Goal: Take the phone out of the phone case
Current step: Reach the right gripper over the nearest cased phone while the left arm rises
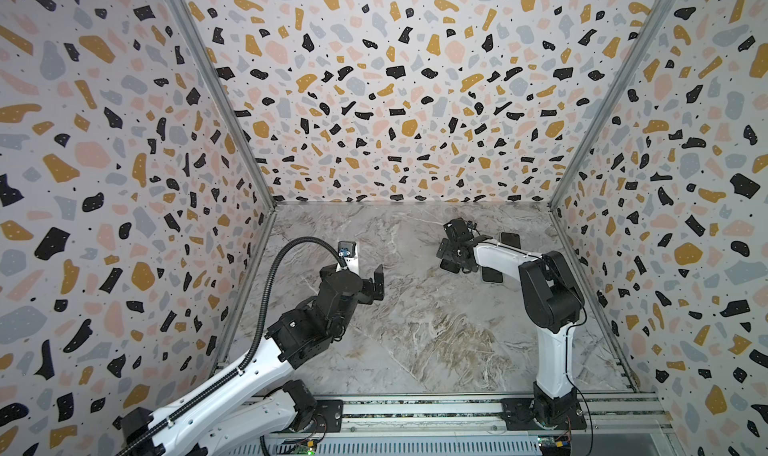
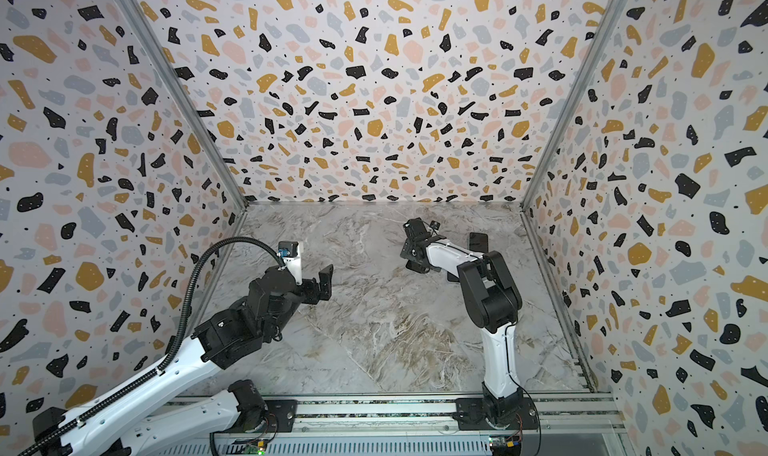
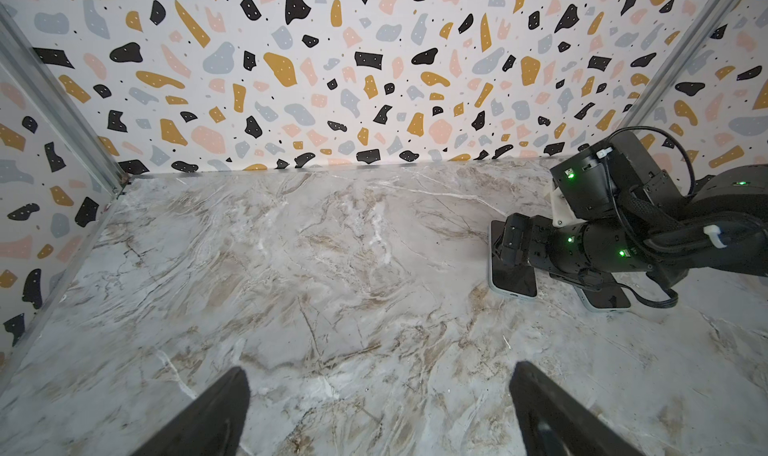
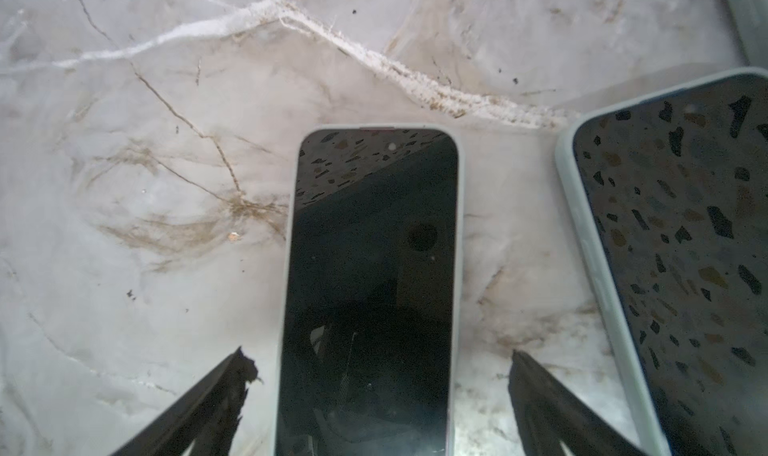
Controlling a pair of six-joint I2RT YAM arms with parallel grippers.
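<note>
The left pincer [image 3: 378, 375] hangs apart over the counter [image 3: 291, 267]. The right pincer [image 4: 382, 358], apart, straddles the cased phone [image 4: 370, 246] lying flat at right; closing may clamp case [image 4: 460, 225] with phone, or nudge its neighbour [image 4: 685, 246].

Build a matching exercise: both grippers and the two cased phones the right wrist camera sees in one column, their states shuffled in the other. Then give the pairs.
Column one
1. left gripper
2. right gripper
3. first phone
4. second phone

Column two
a. lies screen up beside the open jaws, not between them
b. open over bare marble table, nothing between the jaws
c. lies screen up between the open jaws
d. open, jaws either side of a phone

Pairs: 1-b, 2-d, 3-c, 4-a
</note>
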